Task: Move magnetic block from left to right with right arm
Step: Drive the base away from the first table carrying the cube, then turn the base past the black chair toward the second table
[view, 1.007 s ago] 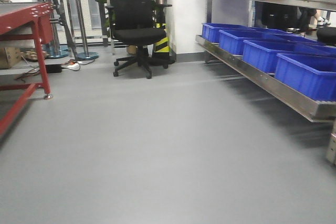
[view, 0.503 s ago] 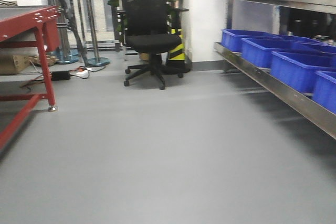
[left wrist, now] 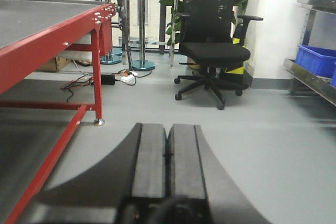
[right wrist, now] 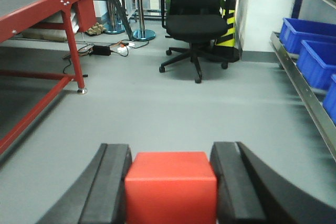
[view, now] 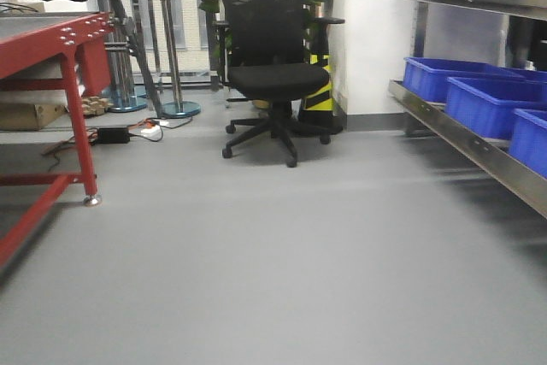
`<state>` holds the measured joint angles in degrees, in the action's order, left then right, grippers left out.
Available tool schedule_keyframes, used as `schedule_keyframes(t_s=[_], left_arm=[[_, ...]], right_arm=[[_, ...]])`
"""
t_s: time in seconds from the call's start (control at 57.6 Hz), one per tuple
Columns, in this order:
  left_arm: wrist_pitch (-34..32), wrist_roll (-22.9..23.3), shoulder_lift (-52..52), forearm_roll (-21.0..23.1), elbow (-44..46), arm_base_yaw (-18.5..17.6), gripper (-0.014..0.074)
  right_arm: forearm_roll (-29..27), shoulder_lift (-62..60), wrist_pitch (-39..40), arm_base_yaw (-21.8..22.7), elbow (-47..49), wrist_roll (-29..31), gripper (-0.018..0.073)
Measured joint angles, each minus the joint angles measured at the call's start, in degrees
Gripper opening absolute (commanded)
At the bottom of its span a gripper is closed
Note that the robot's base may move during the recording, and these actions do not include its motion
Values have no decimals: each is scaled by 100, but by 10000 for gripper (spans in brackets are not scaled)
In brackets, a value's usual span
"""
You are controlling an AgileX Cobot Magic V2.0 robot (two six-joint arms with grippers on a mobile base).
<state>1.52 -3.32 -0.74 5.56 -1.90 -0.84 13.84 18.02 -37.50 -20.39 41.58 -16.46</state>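
The magnetic block (right wrist: 171, 184), a plain red cube, sits between the two black fingers of my right gripper (right wrist: 171, 153), which is shut on it and holds it above the grey floor. In the left wrist view my left gripper (left wrist: 168, 127) is shut, its two pads pressed together with nothing between them. Neither gripper nor the block shows in the front-facing view.
A red metal table (view: 60, 36) stands at the left, also in the left wrist view (left wrist: 58, 40). A black office chair (view: 273, 74) stands ahead. Blue bins (view: 483, 100) line a steel rack (view: 466, 147) at the right. Cables and a power strip (view: 128, 134) lie on the floor.
The front view has swung left: the chair and red table have shifted right in the frame and look nearer, and some blue bins have slid out at the right.
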Motion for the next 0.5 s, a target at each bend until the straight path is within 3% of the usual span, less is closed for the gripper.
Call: schedule_keyframes(t_s=[0.503], left_arm=[[0, 0, 0, 0, 0, 0, -126]], right_arm=[[2, 0, -25, 0, 0, 0, 183]])
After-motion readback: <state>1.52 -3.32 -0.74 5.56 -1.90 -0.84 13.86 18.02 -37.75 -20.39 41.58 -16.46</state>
